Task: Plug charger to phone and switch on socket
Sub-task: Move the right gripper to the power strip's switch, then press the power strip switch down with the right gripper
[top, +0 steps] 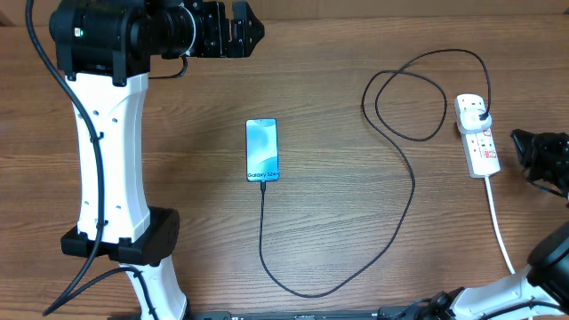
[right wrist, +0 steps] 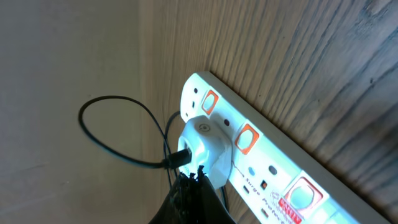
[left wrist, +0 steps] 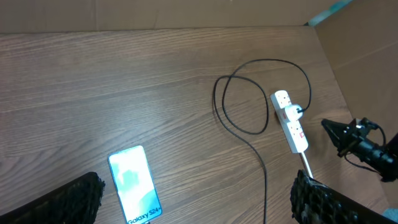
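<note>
Hovering just beside the socket, right jaws look pinched closed, empty. Risks: tip hits the plug instead of a switch, or shoves it along the worktop, tugging the charger out of the phone at centre. Left jaws spread wide, empty, far off.

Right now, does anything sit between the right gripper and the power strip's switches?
Nothing visible lies in the gap between the right gripper and the power strip. On the strip itself, the white adapter stands close beside the red switches and may crowd the approach.
</note>
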### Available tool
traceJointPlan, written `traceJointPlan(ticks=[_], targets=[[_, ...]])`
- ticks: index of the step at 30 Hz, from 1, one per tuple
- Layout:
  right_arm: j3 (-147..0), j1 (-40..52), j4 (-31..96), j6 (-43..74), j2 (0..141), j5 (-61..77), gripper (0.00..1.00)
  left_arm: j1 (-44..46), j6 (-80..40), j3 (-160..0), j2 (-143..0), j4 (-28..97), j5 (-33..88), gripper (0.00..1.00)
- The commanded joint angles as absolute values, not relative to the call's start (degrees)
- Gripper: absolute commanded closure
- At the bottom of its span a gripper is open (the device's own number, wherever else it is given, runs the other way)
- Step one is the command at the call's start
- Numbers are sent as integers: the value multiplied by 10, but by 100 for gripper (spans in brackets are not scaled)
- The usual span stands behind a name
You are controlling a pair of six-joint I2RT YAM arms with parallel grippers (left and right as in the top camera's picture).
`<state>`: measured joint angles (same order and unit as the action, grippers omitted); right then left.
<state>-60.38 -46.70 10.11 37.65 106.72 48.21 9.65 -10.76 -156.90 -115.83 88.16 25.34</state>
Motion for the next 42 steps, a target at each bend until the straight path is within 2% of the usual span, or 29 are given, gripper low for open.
traceJointPlan(ticks=[1,12,42], targets=[[-601,-450,91,407,1085,482,96,95,-103,-1576,-1162,881,262,0],[-601,-417,60,465,1142,434,96,95,-103,-1576,-1162,881,262,1],[-601,-389,3,445,1152,388,96,95,-103,-1576,-1162,881,262,0]])
